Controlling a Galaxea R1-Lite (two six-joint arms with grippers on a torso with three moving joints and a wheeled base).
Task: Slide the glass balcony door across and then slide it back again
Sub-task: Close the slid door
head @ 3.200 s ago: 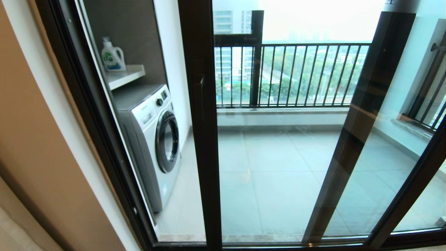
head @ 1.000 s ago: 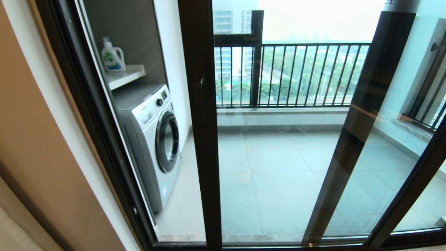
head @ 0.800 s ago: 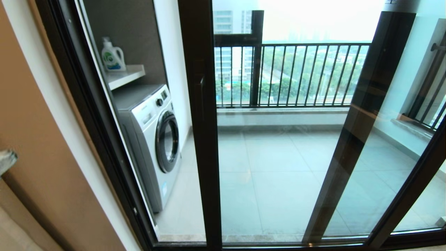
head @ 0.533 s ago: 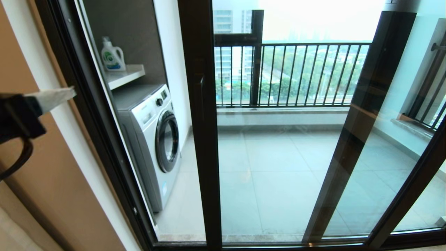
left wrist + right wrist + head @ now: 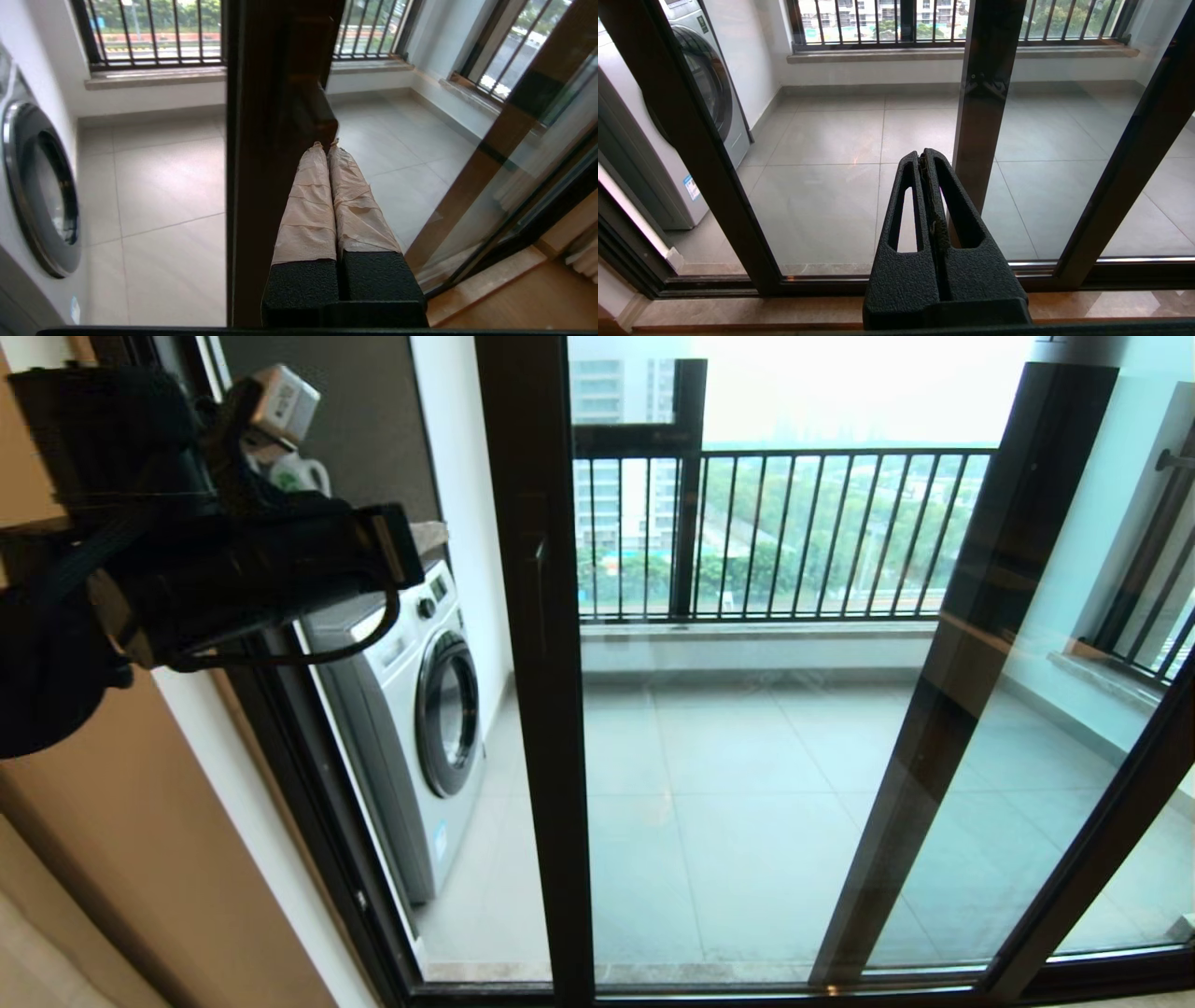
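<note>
Left pincer (image 5: 327, 148) is up at handle height, its taped fingers (image 5: 308, 205) pressed flat together with nothing between them, tips just short of the handle (image 5: 317, 109) on the door (image 5: 537, 728). That handle lies dead ahead of the tips, a dark bar running vertically on the door's upright stile, so its long axis stands straight up while the pincer points in at it level. In the head view the left arm fills the upper left, reaching toward the stile from the robot's left; this is clearly the nearer arm. The right pincer (image 5: 927, 161) hangs low, closed on nothing, aimed at the bottom of the glass and well away from the handle. Beyond the glass: washer (image 5: 411, 709) on the left, tiled balcony floor, then the railing (image 5: 794, 537). My read: the left tips need to hook or press beside that bar, then push sideways along the track.
</note>
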